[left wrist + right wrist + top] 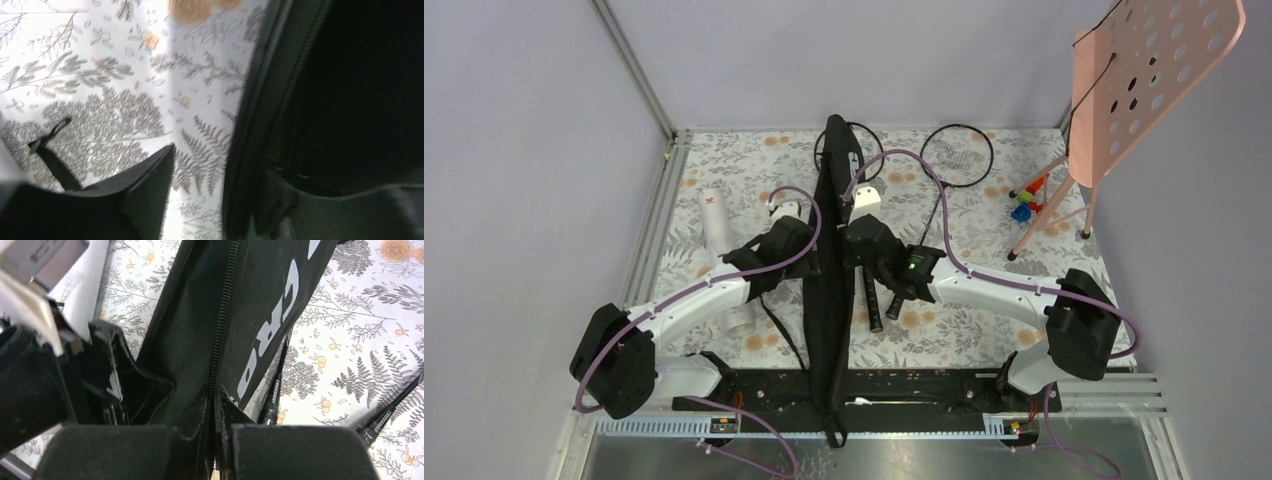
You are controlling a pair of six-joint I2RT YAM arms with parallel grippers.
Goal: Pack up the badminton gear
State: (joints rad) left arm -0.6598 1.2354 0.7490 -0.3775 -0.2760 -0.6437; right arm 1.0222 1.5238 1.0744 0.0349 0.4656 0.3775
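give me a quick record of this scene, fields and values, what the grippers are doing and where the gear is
bag: black, CROSSWAY print, standing on edge down the middle between the arms
right gripper: shut on the bag's zip seam
left gripper: open, at the bag's left side
rackets: two, outside the bag, lying to its right
white tube: lying left of the bag
other: pink board and small toys, far right

- A black racket-shaped fabric bag [829, 300] stands on edge along the table's middle.
- Two thin black rackets [964, 157] lie flat right of it.
- A long white cylindrical tube [720, 228] lies left.
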